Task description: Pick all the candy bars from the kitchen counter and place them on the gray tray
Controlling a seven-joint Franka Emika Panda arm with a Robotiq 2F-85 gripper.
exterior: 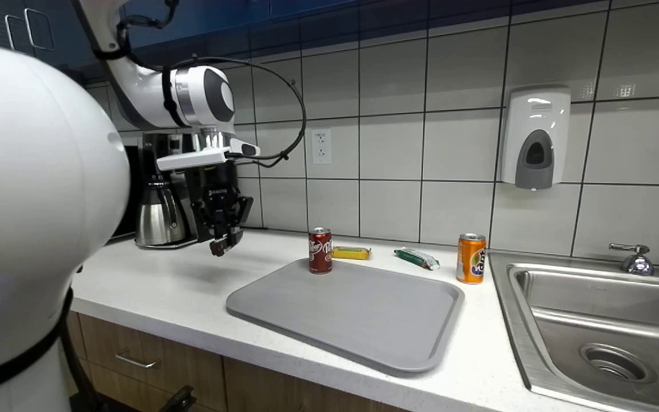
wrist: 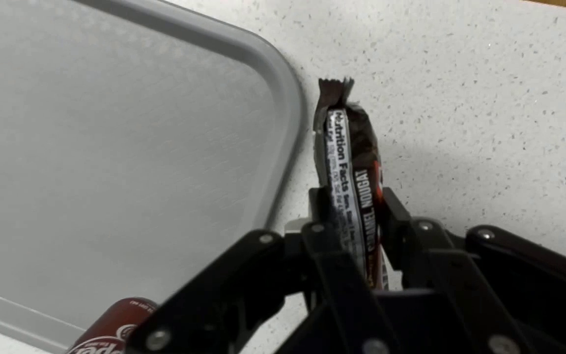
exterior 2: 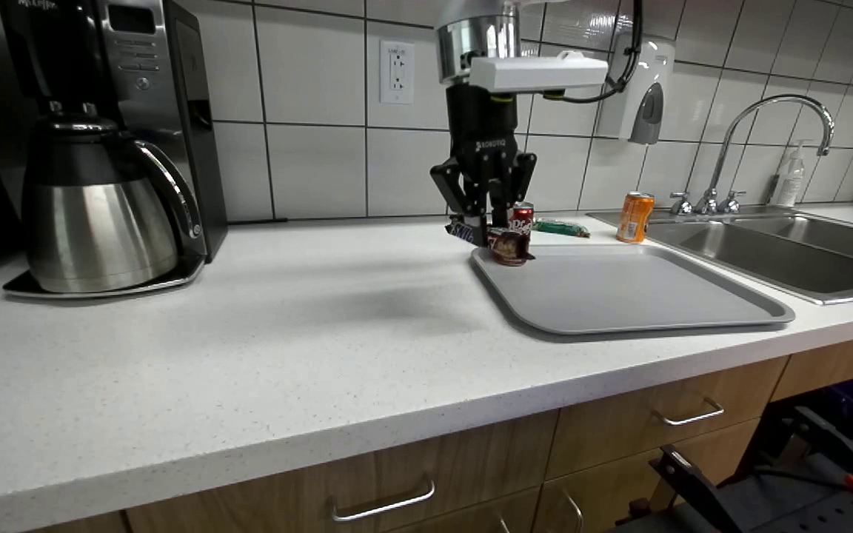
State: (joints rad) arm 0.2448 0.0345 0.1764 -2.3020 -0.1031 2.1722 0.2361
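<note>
The gripper (wrist: 354, 211) is clamped on the dark candy bar (wrist: 344, 142), jaws bearing on both long sides near mid-length; the bar is held above the kitchen counter (exterior 2: 271, 348), just outside the rim of the gray tray (exterior: 358, 315), one crimped wrapper end projecting free. Handling, judged from where I stand: light, firm enough to carry by its middle, but probably yielding inside, since the label reads caramel nougat. Apply moderate force; excess would likely dent the bar, while too little could let the smooth film slip. Hold the filled body only; the crimped ends are thin wrapper and would probably fold. The yellow bar (exterior: 351, 253) and the green bar (exterior: 416, 258) lie on the counter between the tray and the tiled wall (exterior: 392, 149). Expect similar handling of both: approach from above and grip across the narrow width at mid-length. Caution: the dark-red can (exterior: 320, 252) stands near the yellow bar and the orange can (exterior: 470, 258) near the green; a nudge could topple either.
</note>
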